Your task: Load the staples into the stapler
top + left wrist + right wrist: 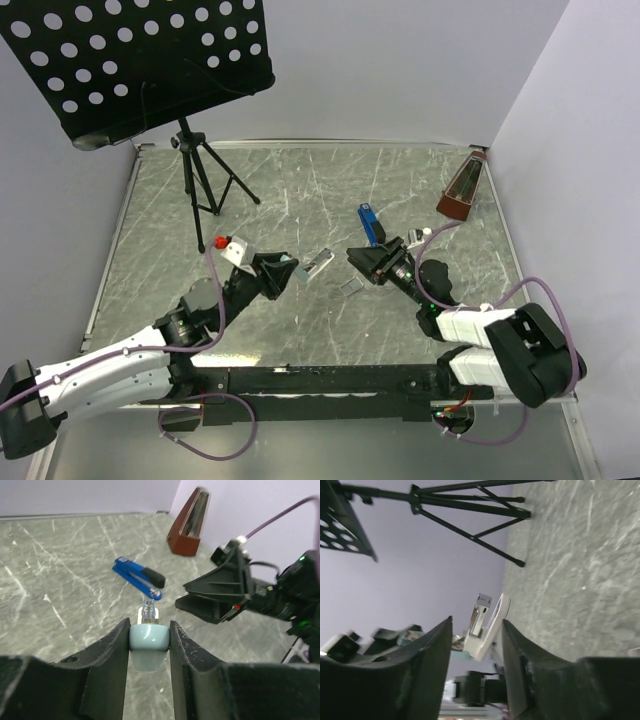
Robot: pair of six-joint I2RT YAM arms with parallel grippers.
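The dark blue stapler (370, 222) lies shut on the table beyond both grippers; it also shows in the left wrist view (137, 576). A tiny silvery-grey piece, seemingly the staples (350, 287), lies on the table between the grippers. My left gripper (283, 272) (148, 627) is shut on a small pale blue and white stapler-like thing (148, 639) whose silvery channel (320, 262) sticks out toward the right arm. My right gripper (360, 260) (476, 622) is open and empty, facing that thing (487, 617) a short way off.
A black music stand on a tripod (205, 185) stands at the back left. A brown metronome (462, 190) (189, 525) stands at the back right. White walls enclose the marbled table (300, 200) on three sides.
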